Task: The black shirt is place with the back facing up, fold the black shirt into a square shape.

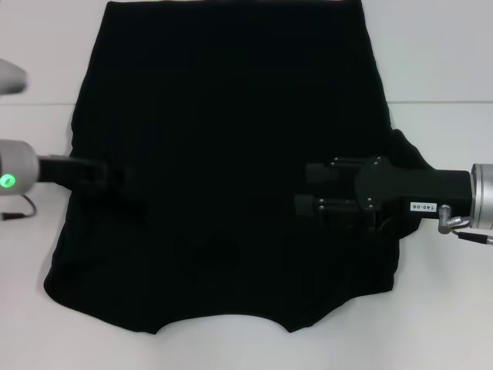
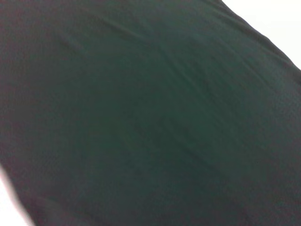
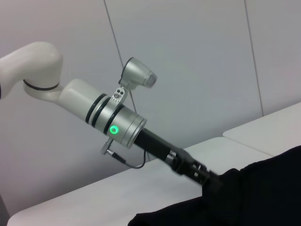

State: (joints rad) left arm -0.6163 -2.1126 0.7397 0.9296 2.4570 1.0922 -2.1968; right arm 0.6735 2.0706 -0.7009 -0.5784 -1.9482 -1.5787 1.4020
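Nearest to you, at about 6 o'clock in the head view, the curved lower edge of the black shirt (image 1: 223, 193) lies on the white table (image 1: 439, 62), and from there the cloth spreads flat up to 12 o'clock, with part of a sleeve still sticking out at the right side. Your right gripper (image 1: 304, 191) comes in from 3 o'clock and is over the right part of the shirt, its two fingers (image 1: 327, 206) lying level and apart with a wide gap; whether cloth is between them you cannot tell. Your left gripper (image 1: 127, 179) comes in from 9 o'clock over the left edge of the shirt; its black fingers melt into the black cloth, so you cannot tell their state. In the right wrist view the left arm (image 3: 117, 125) reaches down to a raised fold of the shirt. In the left wrist view black cloth fills most of the picture, with white table at the upper right and lower left.
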